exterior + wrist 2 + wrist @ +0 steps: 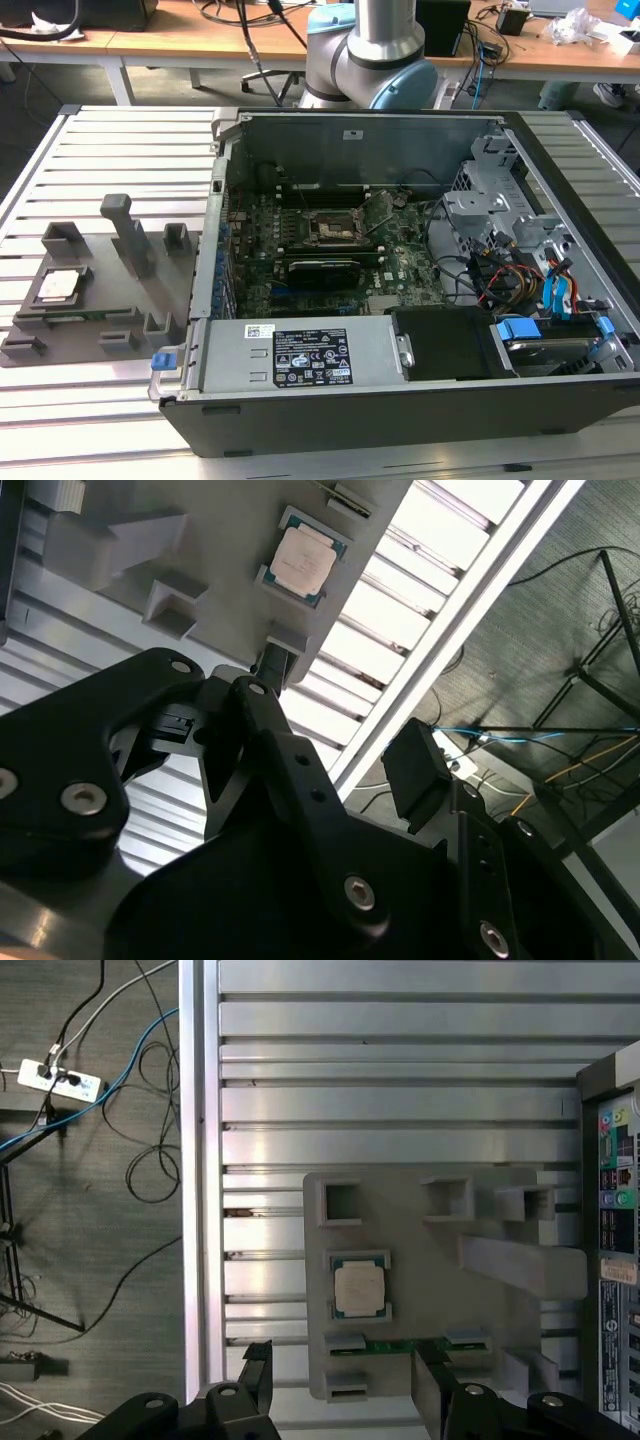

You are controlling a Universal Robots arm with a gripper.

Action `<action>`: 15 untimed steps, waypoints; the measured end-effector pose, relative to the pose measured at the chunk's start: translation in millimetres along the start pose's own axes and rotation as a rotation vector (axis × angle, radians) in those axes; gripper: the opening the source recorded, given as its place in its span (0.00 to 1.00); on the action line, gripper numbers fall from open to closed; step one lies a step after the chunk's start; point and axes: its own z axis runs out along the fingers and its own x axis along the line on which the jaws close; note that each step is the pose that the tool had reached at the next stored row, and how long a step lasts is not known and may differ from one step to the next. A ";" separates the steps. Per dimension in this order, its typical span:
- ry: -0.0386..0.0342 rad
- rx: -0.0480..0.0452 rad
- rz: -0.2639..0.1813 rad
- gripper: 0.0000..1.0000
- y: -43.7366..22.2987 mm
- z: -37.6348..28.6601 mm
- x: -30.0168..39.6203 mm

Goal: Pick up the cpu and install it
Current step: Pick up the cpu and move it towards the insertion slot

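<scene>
The cpu (358,1288), a small square chip with a silver-grey top, lies flat in its seat on the grey plastic tray (440,1285). In the exterior view the cpu (58,285) is on the tray (100,300) at the exterior view's left, outside the computer case. My gripper (343,1385) hovers high above the tray, open and holding nothing, with the cpu just beyond its black fingers (258,1368). In the second wrist view the cpu (304,562) also lies beyond one fingertip (272,666). The black motherboard socket (335,230) stands uncovered inside the case.
The open computer case (400,400) lies on a slatted metal table (130,140), with drive bays and cables (520,280) on the exterior view's right. Upright blocks (128,232) rise from the tray. A green memory stick (400,1346) lies beside the cpu. The table edge (195,1210) drops to a cabled floor.
</scene>
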 end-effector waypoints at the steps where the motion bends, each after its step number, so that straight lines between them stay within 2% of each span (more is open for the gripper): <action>1: 0.0000 0.0000 0.000 0.66 0.0 0.4 0.0; 15: 0.0000 0.0000 0.000 0.66 0.0 7.4 0.2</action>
